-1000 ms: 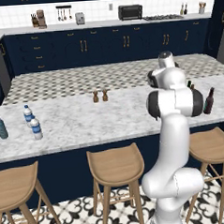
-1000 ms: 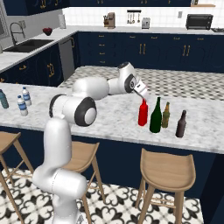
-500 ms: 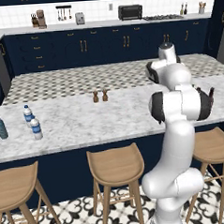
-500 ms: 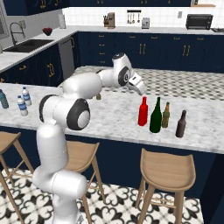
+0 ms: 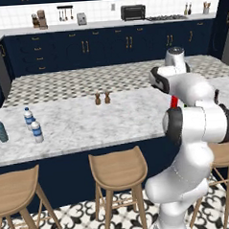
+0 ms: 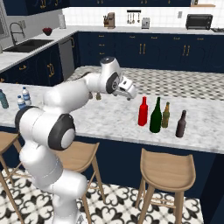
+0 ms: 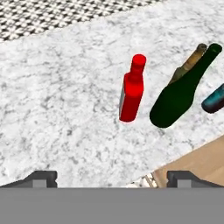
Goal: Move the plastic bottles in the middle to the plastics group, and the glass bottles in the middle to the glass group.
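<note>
**Ana:** Since a second ago the arm has lifted away from the red bottle (image 6: 143,112) and pulled back toward the middle of the tabletop (image 6: 109,120); the tool (image 6: 130,95) now hangs above the marble, jaws spread wide and holding nothing.

**Ben:** So what does the step call for?

**Ana:** I judge the red bottle is already delivered, standing upright just beside the green wine bottle (image 6: 155,116). The hand view has both below and ahead of the tips, apart from them. Best to rise clear of those necks before swinging, so nothing gets clipped.

**Ben:** And beyond them?

**Ana:** Behind the wine bottle stand the olive-amber bottle (image 6: 166,115) and, to its side, the dark brown bottle (image 6: 180,124). Far along the tabletop, two clear water bottles (image 5: 37,131) and a teal-blue bottle (image 5: 0,130) stand close together, well apart from the tool.
</note>
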